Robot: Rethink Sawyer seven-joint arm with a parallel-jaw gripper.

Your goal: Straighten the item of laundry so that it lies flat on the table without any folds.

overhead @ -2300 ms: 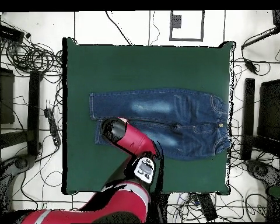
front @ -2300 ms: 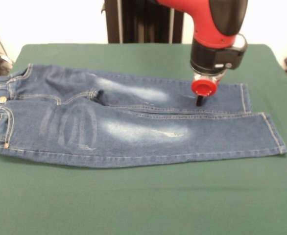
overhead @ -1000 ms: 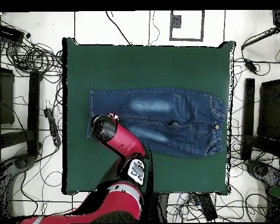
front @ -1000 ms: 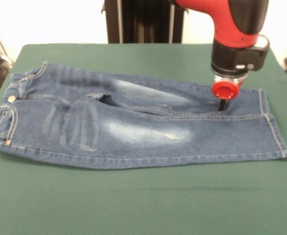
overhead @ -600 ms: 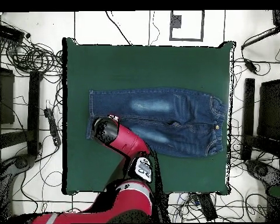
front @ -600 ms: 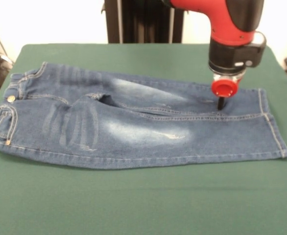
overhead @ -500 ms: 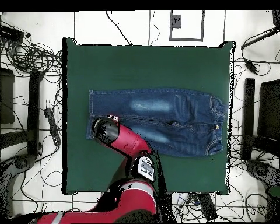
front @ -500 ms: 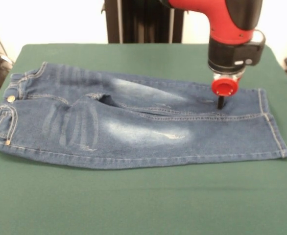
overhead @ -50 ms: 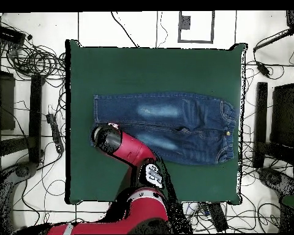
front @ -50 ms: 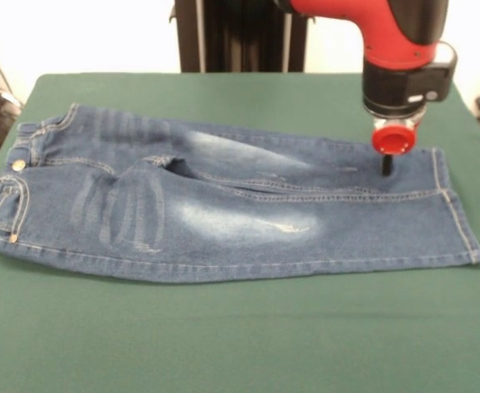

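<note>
Green felt-covered table [front @ -50 ms: 224, 344] fills most of both views, with the small pair of blue denim jeans [front @ -50 ms: 224, 205] spread lengthwise across its middle: waistband [front @ -50 ms: 2, 188] toward the left edge in the front view, hems [front @ -50 ms: 453, 205] toward the right. Both legs lie side by side, near leg slightly overlapping the far one along the inseam, a little bunching at the crotch [front @ -50 ms: 162, 162], otherwise nearly flat, with faded whitish patches on the thighs. Red and black Sawyer arm [overhead @ -50 ms: 134, 156] comes down over the hem end of the far leg. The gripper [front @ -50 ms: 387, 166] shows below the red round flange as a single thin dark tip just above or barely touching the denim near the far leg's hem; how far apart its fingers stand cannot be told, and no cloth looks lifted or pinched, so it probably has hold of nothing. Judged step: late smoothing of the far leg, task close to done. The next move likely calls for either pressing and dragging outward to clear the leg overlap and crotch wrinkle, or lifting clear without snagging the hem. Brass button [front @ -50 ms: 5, 166] sits by the waistband.
</note>
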